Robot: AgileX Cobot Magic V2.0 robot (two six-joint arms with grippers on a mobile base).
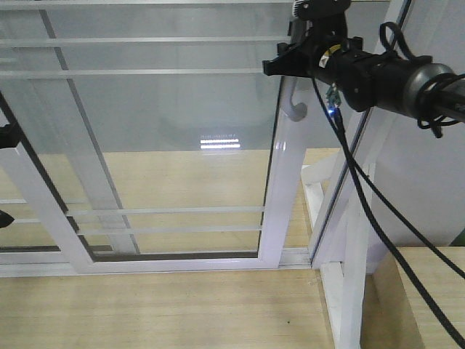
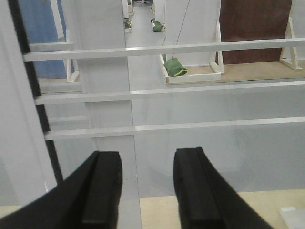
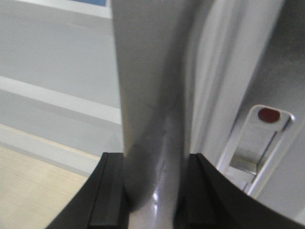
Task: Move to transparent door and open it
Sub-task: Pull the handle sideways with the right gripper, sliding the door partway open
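The transparent door (image 1: 174, 131) fills the front view: clear glass in a white frame with thin white bars across it. Its curved grey pull handle (image 1: 294, 105) is on the right stile (image 1: 280, 203). My right gripper (image 1: 292, 64) reaches in from the upper right and is shut on that handle. In the right wrist view the grey handle (image 3: 152, 95) runs down between the black fingers of the right gripper (image 3: 155, 160), touching both pads. My left gripper (image 2: 147, 157) is open and empty, facing the glass and its bars (image 2: 167, 90).
A narrow gap shows between the door stile and the white frame post (image 1: 356, 240) on the right. A white latch with a red dot (image 3: 259, 138) is beside the handle. Black cables (image 1: 378, 196) hang from the right arm. A green object (image 2: 174, 67) lies beyond the glass. The floor (image 1: 160, 305) is wood.
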